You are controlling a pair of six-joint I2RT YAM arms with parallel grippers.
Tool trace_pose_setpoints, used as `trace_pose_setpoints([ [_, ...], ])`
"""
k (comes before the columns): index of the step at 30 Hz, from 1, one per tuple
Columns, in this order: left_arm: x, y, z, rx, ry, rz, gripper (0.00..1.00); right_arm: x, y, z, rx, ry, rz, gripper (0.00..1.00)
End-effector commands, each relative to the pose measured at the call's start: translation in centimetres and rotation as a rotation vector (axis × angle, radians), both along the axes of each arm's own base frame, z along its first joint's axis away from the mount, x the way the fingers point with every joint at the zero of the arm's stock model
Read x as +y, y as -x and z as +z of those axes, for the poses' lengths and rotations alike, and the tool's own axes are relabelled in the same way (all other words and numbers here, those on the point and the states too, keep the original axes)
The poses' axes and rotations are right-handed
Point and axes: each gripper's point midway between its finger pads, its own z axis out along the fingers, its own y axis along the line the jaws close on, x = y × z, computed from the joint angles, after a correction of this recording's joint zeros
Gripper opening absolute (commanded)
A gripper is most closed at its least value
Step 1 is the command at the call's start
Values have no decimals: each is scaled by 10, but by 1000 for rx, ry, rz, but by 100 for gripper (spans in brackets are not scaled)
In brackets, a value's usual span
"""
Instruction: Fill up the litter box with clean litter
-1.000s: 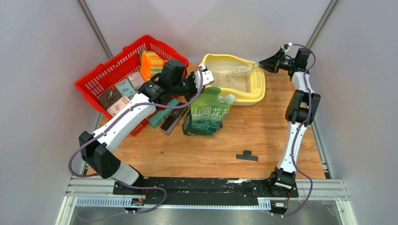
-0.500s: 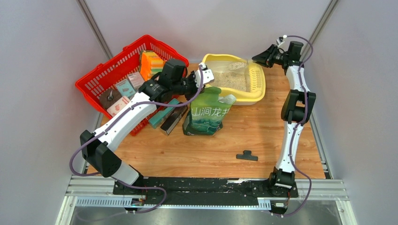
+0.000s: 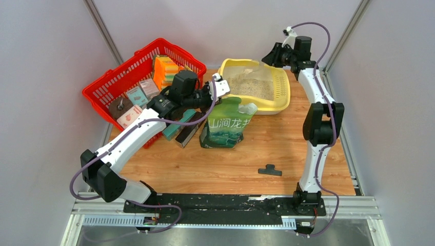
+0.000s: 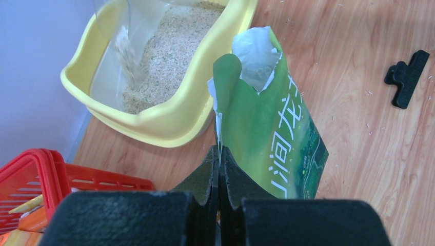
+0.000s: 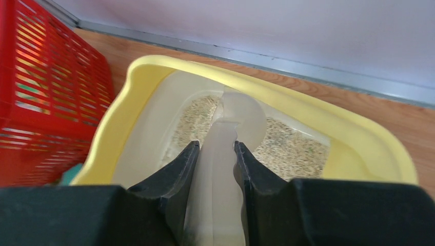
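The pale yellow litter box (image 3: pixel 283 97) stands at the back of the table, its white basin partly covered with beige clean litter (image 3: pixel 250 87). My right gripper (image 3: pixel 270 55) hovers over the box's far right corner, shut on the handle of a translucent scoop (image 5: pixel 225 133). Litter (image 4: pixel 125 51) falls from the scoop into the basin. My left gripper (image 3: pixel 218 87) is shut on the top edge of the green bag (image 3: pixel 225 123), which stands open in front of the box. The left wrist view shows the bag (image 4: pixel 272 128), the box rim (image 4: pixel 169 128) and my left gripper (image 4: pixel 219 148). The right wrist view shows my right gripper (image 5: pixel 215 146), the box rim (image 5: pixel 359 138) and litter (image 5: pixel 290 148).
A red mesh basket (image 3: pixel 131 77) with several packets sits at the back left, close to the box. Flat boxes (image 3: pixel 179 128) lie between the basket and the bag. A black clip (image 3: pixel 270 169) lies on the wood at the front right.
My right arm has swung left and back, carrying the scoop from the box's right edge to over its far side. Litter now falls from it. My left gripper has barely moved.
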Motion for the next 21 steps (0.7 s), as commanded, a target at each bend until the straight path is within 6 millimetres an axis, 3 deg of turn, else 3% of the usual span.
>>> trace_pose_setpoints([
  [1,0,5,34,-91,93,-8,0,-9,7,42,-229,311,-53,0],
  [5,1,9,35,-109,113,-16,0,-12,18,57,-265,387,-98,0],
  [8,2,13,34,-111,120,-24,0,-3,43,80,-292,363,-32,0],
  [9,3,15,35,-114,124,-26,0,0,60,103,-333,347,3,0],
  [10,4,15,37,-121,128,-26,0,3,75,97,-303,337,54,0],
  [12,5,16,44,-141,142,-23,0,11,106,112,-315,275,174,0],
  [13,5,17,46,-146,144,-22,0,15,127,130,-337,248,223,0],
  [16,8,19,55,-169,166,-13,0,28,191,130,-240,190,415,0],
  [17,9,19,57,-169,170,-10,0,32,207,139,-257,190,471,0],
  [21,11,23,60,-174,179,-10,0,32,253,137,-238,241,563,0],
])
